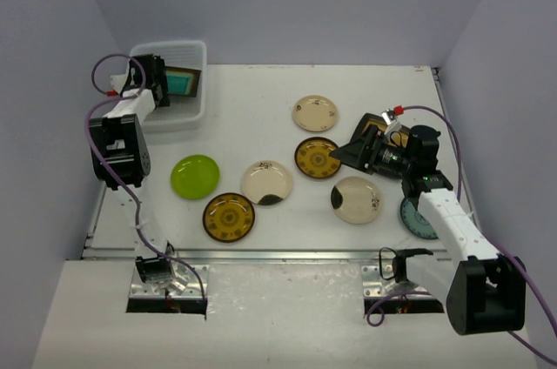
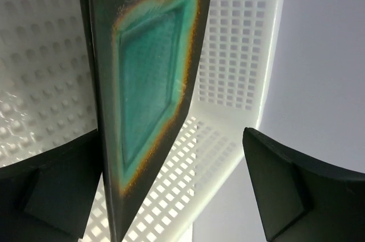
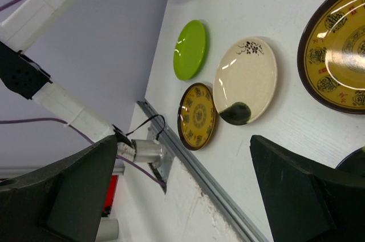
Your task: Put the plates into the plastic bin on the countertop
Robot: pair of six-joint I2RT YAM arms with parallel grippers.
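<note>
The plastic bin [image 1: 193,112] stands at the far left of the countertop [image 1: 261,134]. The dark square teal-centre plate [image 1: 184,83] is in it, standing on edge against the perforated wall [image 2: 239,36] in the left wrist view [image 2: 148,76]. My left gripper [image 1: 164,82] reaches into the bin, open [image 2: 171,156]; the plate is beside my left finger [image 2: 51,196], with a wide gap to the right one. My right gripper [image 1: 352,150] hovers open and empty [image 3: 183,145] over the table, beside a brown-yellow plate [image 1: 317,157]. The mustard square plate [image 1: 376,125] is mostly hidden behind it.
Loose plates on the countertop: lime-green [image 1: 195,176], two brown-yellow [image 1: 229,217], cream with dark blotch [image 1: 266,182], cream [image 1: 315,112], cream [image 1: 357,199], and blue-patterned [image 1: 414,219] half under my right arm. A metal rail [image 1: 278,256] runs along the front edge.
</note>
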